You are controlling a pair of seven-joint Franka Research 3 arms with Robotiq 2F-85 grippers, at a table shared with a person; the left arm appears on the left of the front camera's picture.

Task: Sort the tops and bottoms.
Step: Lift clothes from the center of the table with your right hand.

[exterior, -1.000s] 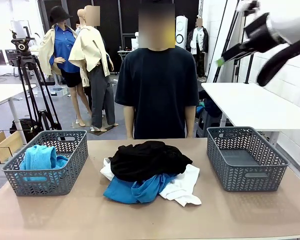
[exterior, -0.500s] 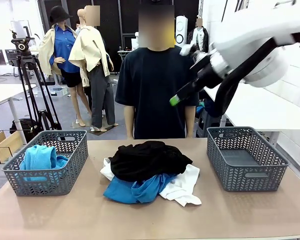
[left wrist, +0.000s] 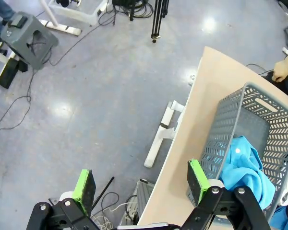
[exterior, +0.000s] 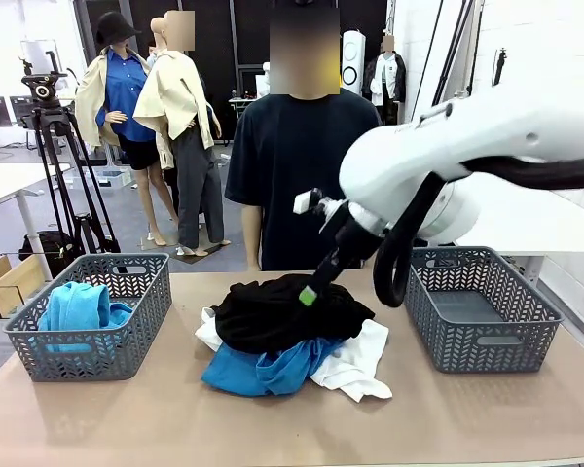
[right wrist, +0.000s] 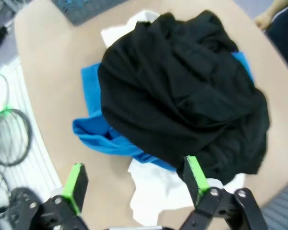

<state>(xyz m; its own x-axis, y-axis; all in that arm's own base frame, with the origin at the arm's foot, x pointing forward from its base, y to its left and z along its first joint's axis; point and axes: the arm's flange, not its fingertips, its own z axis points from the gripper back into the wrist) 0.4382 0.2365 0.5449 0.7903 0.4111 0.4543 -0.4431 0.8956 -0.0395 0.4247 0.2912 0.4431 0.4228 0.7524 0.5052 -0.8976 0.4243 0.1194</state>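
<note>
In the front view, a heap of clothes is seen at the middle of the bench. The black bottoms lie on top. A blue top is spread under their near side, and a white top shows at the near right and the left. The right arm is reached in from the right, and the right pincer is tilted down over the black bottoms; whether it touches the cloth cannot be told here. A grey mesh basket at the robot's left holds a turquoise top. A second grey basket stands at the right. A person stands at the far edge.

What the front view hides is given by the right wrist view: the green pads are spread wide, nothing is gripped, and the heap lies beyond them.

In the left wrist view the left pincer, also spread wide, is held over the floor beyond the bench's left edge, with the left basket just inside that edge.

Bare bench is seen between the heap and each basket, and along the near edge.
</note>
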